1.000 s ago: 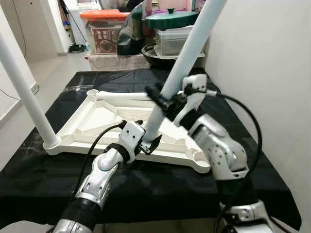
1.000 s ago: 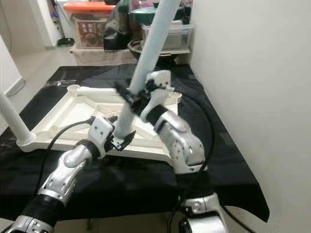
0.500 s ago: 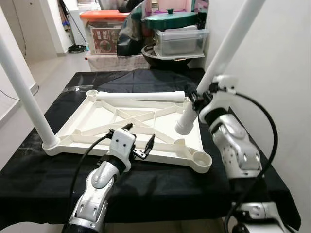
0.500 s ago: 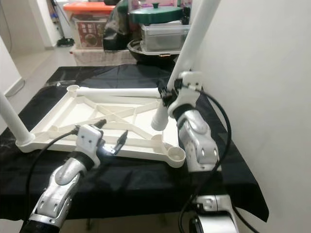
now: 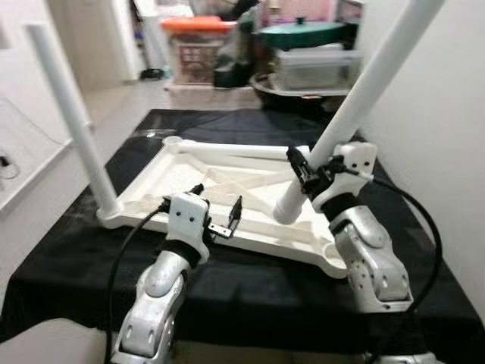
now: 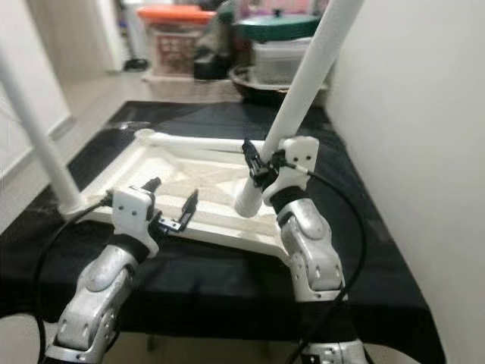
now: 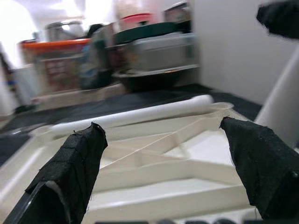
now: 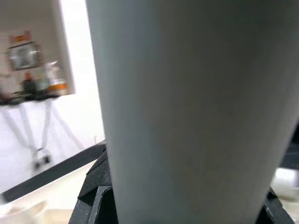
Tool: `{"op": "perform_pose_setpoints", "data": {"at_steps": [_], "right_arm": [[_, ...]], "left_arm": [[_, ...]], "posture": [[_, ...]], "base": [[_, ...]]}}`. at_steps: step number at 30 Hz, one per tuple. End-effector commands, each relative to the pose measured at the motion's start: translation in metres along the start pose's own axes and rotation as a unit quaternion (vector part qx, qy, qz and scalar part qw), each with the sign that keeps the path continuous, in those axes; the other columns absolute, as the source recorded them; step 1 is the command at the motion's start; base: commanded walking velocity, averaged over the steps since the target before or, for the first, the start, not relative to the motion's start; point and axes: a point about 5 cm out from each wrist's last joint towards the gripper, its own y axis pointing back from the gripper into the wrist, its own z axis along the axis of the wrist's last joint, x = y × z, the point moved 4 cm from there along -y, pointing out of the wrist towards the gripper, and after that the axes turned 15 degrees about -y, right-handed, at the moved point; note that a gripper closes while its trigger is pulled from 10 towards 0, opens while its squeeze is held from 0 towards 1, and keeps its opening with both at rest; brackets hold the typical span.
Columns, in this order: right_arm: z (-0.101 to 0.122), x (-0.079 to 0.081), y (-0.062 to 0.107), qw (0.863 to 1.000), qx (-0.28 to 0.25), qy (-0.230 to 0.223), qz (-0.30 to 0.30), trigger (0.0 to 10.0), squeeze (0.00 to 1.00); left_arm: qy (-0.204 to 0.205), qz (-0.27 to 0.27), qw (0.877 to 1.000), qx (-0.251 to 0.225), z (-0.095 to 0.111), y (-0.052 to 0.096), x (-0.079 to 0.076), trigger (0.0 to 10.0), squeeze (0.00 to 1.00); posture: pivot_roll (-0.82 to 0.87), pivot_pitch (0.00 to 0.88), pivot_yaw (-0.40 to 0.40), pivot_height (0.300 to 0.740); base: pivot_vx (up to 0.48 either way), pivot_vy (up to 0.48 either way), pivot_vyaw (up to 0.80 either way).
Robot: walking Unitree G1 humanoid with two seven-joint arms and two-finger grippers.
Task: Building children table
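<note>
The right gripper (image 5: 305, 173), clenched on a long white plastic table leg (image 5: 356, 105), poises it above the upturned white tabletop (image 5: 227, 189)'s near-right socket (image 5: 333, 256) for seating, while the left gripper (image 5: 218, 211) hovers released.

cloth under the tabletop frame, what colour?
Black, plain. The cloth shows best in the left eye view, spread under the white tabletop frame.

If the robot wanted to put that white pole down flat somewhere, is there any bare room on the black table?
Bare black cloth runs along the near edge, in front of the upturned tabletop, around the open left hand. A narrower strip lies between tabletop and wall. The tabletop's middle is crowded with ribs, a loose leg lies at its far edge, and the right hand holds the pole above its near-right corner.
</note>
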Motion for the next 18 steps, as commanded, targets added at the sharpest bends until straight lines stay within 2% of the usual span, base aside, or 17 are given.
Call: {"op": "perform_pose_setpoints", "data": {"at_steps": [1, 4, 11, 18], "right_arm": [[0.000, 0.006, 0.001, 1.000, -0.004, 0.003, 0.010, 10.0, 0.00], [-0.004, 0.006, 0.004, 1.000, 0.002, 0.000, 0.006, 10.0, 0.00], [-0.013, 0.005, 0.006, 1.000, 0.015, -0.001, -0.005, 10.0, 0.00], [-0.015, 0.003, 0.005, 1.000, 0.019, 0.005, -0.007, 10.0, 0.00]], "left_arm": [[-0.001, 0.000, 1.000, 0.007, 0.000, 0.002, -0.001, 10.0, 0.00], [0.000, -0.002, 1.000, 0.012, -0.001, 0.004, -0.003, 10.0, 0.00], [-0.020, 0.003, 0.999, 0.033, -0.008, 0.005, -0.002, 10.0, 0.00], [-0.015, 0.016, 0.998, 0.057, -0.018, 0.006, 0.001, 10.0, 0.00]], "posture": [[-0.03, 0.000, -0.018, 0.740], [-0.02, 0.000, -0.015, 0.740], [0.00, 0.000, -0.015, 0.740], [-0.01, 0.000, -0.025, 0.740]], "base": [[0.000, 0.000, 0.80], [0.000, 0.000, 0.80], [0.000, 0.000, 0.00], [0.000, -0.467, 0.00]]}}
